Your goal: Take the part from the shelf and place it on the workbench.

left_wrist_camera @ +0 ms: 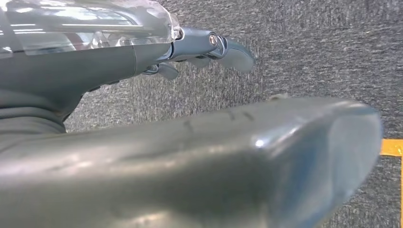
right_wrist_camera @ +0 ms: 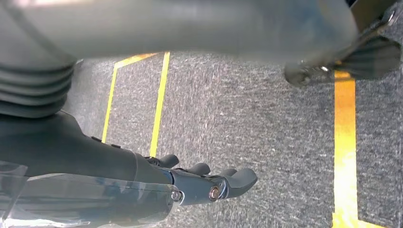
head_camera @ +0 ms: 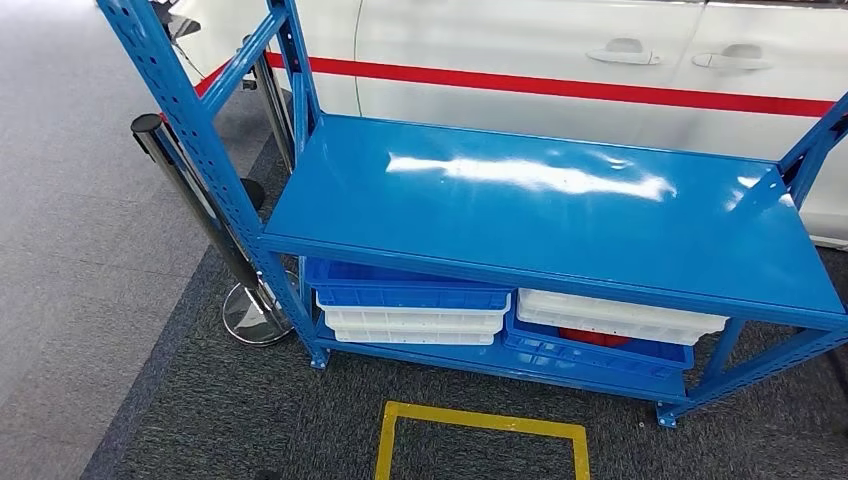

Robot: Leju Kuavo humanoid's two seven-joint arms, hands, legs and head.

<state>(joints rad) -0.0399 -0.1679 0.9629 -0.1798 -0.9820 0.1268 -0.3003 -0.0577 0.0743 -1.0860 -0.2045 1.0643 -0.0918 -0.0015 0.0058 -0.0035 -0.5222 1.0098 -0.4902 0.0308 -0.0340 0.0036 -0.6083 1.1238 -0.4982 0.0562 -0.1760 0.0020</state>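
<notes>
Grey carpet [right_wrist_camera: 266,123] lies under both empty, loosely spread hands [left_wrist_camera: 209,47] [right_wrist_camera: 214,183], shelf [head_camera: 540,200] well apart

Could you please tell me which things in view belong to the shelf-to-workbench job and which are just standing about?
Belongs to the job:
blue shelf, top board bare
blue and white bins on its lower level, something red in the right-hand one
left hand and right hand, both holding nothing, over carpet

Just standing about:
barrier post
white car
yellow floor marking

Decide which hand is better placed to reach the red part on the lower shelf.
Probably the right hand: the red part lies in the right-side blue bin. The left hand hangs equally empty.
</notes>
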